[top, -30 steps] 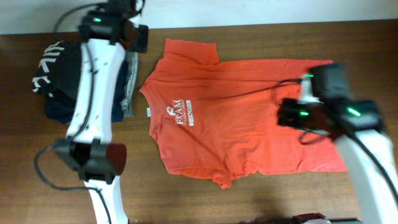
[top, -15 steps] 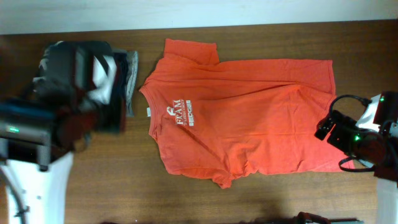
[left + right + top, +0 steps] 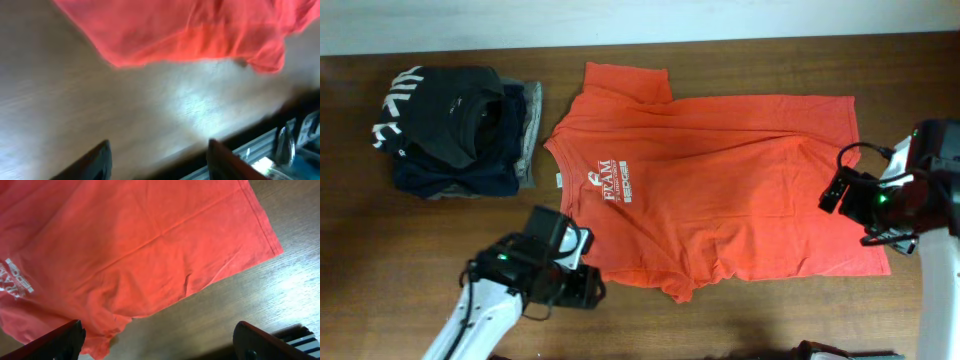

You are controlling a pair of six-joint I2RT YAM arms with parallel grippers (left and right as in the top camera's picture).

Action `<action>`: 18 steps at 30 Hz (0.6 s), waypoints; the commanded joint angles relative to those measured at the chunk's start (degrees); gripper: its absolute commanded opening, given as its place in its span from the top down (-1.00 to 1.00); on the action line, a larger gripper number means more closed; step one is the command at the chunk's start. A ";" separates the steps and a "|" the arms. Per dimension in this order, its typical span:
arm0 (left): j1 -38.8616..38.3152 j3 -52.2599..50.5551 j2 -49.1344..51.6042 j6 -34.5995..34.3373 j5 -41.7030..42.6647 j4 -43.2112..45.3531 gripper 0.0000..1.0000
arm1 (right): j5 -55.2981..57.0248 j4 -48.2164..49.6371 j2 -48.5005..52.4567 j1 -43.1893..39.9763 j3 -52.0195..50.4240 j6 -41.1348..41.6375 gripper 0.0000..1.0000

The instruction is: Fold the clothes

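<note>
Brown wooden table (image 3: 380, 270), glossy grain. Stack of dark garments at upper left of the overhead view: crumpled black garment with white letters (image 3: 440, 105) on top, navy garment (image 3: 460, 182) beneath, grey garment (image 3: 529, 140) showing at the edge toward the table's middle. White strip (image 3: 620, 20) along the table's top edge.

i see the shirt (image 3: 710, 190) lying flat across the middle of the table (image 3: 380, 280), the garment pile (image 3: 460, 130) just beside it on the left, my left gripper (image 3: 159, 152) at its near edge, my right gripper (image 3: 162, 340) over its right end.
</note>
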 commanded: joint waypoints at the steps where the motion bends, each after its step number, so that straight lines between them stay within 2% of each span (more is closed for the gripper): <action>1: -1.88 -2.60 3.54 -7.13 2.84 7.69 -0.25 | -0.20 0.44 2.73 -0.37 0.26 -0.48 -0.98; 4: -2.32 -2.60 9.38 -9.92 -1.20 14.08 -0.25 | -1.31 0.13 4.72 -0.35 0.26 -2.23 -0.98; 9: -2.32 -2.60 18.82 -11.74 -1.46 17.51 -0.17 | -2.08 -0.28 4.76 -0.37 0.26 -4.55 -0.98; 11: -2.16 -2.27 22.25 -12.09 -1.42 18.67 0.03 | -2.08 -0.26 4.76 -0.37 0.26 -4.55 -0.98; 12: -2.10 -2.03 22.64 -12.20 -1.42 18.60 0.19 | -2.08 -0.26 4.81 -0.37 0.26 -4.55 -0.98; 14: -1.62 -1.09 22.23 -12.28 -2.08 16.48 0.90 | -2.03 0.09 4.94 -0.37 0.24 -4.55 -0.98; 15: -1.38 -0.85 22.01 -12.37 -2.69 15.69 0.98 | -2.03 0.37 5.05 -0.37 0.24 -4.55 -0.98; 18: 2.51 0.92 18.73 -14.38 -13.09 6.10 0.99 | -2.08 0.83 6.78 -1.55 0.20 -4.48 -0.98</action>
